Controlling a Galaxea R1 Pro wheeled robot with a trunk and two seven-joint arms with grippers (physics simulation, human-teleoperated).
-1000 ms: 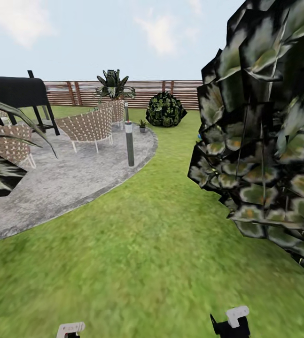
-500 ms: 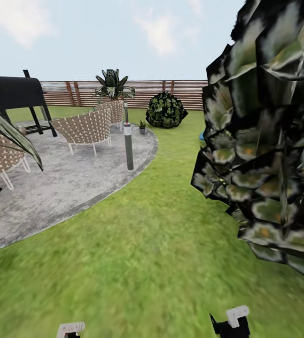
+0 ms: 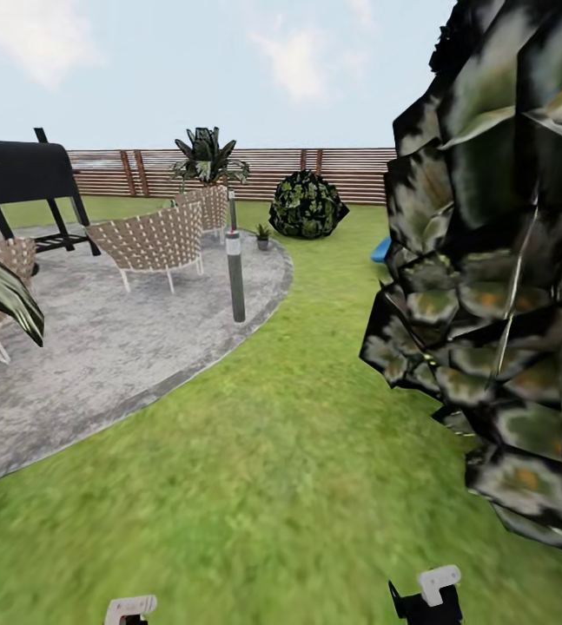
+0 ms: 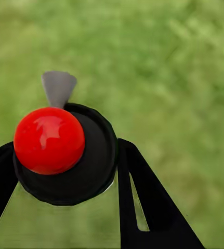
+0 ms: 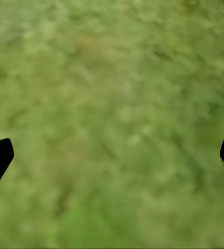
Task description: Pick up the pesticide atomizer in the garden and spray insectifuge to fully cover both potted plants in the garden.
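Left wrist view: your left end effector [image 4: 65, 176] grips the pesticide atomizer [image 4: 65, 150]; your right end effector [image 5: 112, 155] is spread empty. One potted plant [image 3: 263, 234] waits far ahead by the patio [image 3: 98, 347]; spraying remains.

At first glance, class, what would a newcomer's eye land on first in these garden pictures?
The huge dark-leaved shrub looms close on the right of the head view. In the left wrist view, a glossy red ball on a black round cap sits between the left gripper's fingers over grass. Left of the lawn lies a round grey paved patio with woven chairs.
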